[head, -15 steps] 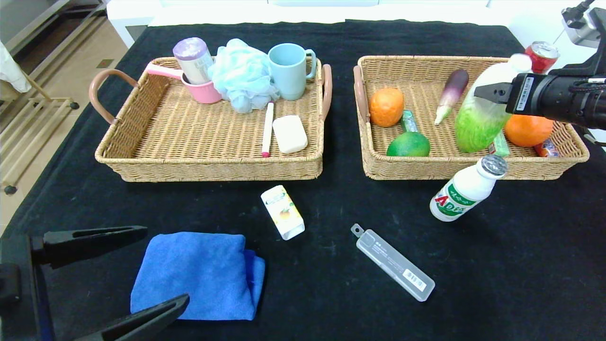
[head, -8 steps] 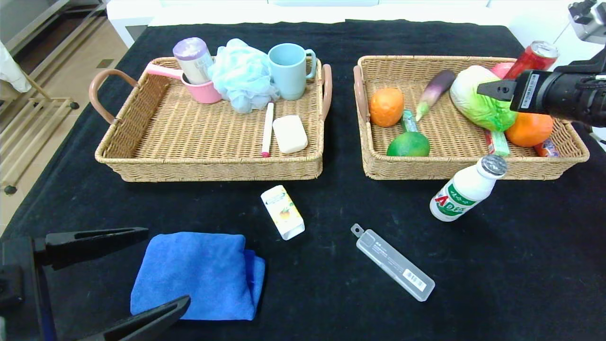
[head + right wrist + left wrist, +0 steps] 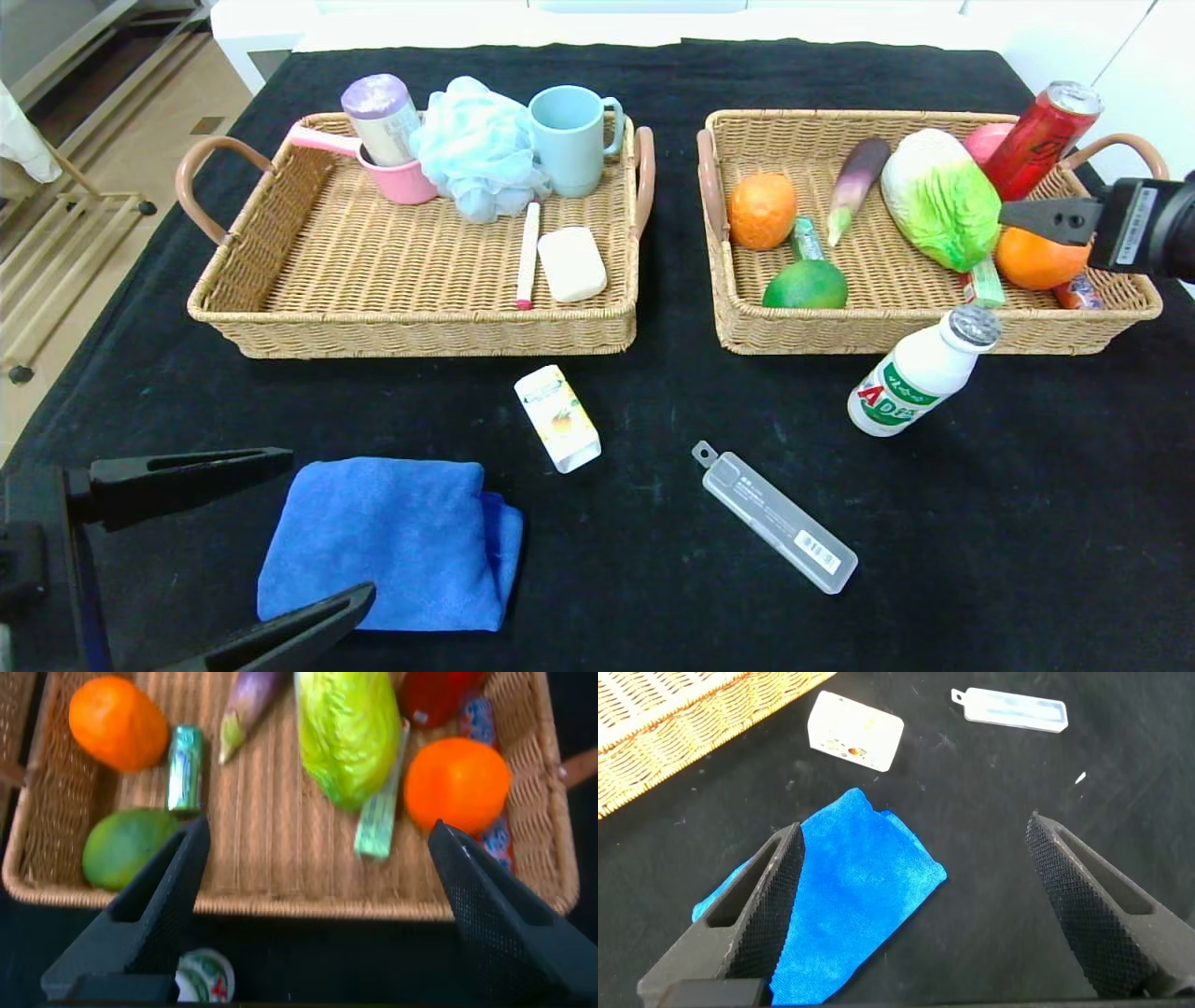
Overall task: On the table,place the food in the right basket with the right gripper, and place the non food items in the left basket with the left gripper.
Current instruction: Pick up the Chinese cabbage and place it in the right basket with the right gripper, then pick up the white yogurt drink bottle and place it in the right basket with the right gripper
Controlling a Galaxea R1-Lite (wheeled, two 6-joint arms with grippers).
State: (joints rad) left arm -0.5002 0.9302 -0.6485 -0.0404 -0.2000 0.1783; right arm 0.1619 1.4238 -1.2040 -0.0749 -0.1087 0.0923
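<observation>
1. Over the right end of the right basket [image 3: 934, 331] we see our right gripper [image 3: 1013, 213], fingers spread wide and empty; in the right wrist view [image 3: 318, 891] the two fingers frame the basket's contents without touching them.
2. Inside that basket the cabbage [image 3: 941, 198] lies on its side, free of the gripper, with a purple eggplant [image 3: 851, 187] just beside it and an orange [image 3: 1034, 258] on its other side.
3. A second orange [image 3: 762, 209], a green mango [image 3: 805, 285], a red can [image 3: 1041, 138] and small wrapped snacks share the same basket.
4. On the black table [image 3: 980, 485], just in front of the right basket, stands the white bottle [image 3: 915, 373], tilted, its silver cap towards the wicker wall.
5. Near the table's middle lies the white-yellow carton [image 3: 557, 417], in front of the left basket [image 3: 411, 331]; the clear plastic case [image 3: 775, 518] lies well apart from it, nearer to us.
6. Our left gripper [image 3: 233, 541] hangs at the near left corner, fingers wide apart, holding nothing; the folded blue towel [image 3: 392, 541] lies between and just beyond them, and the left wrist view [image 3: 910, 910] shows the towel [image 3: 840, 896] beside one finger.
7. The left basket holds a blue mug [image 3: 569, 138], a pale bath pouf [image 3: 476, 145], a pink scoop [image 3: 392, 173], a soap bar [image 3: 571, 263] and a white pen-like stick [image 3: 527, 254].
</observation>
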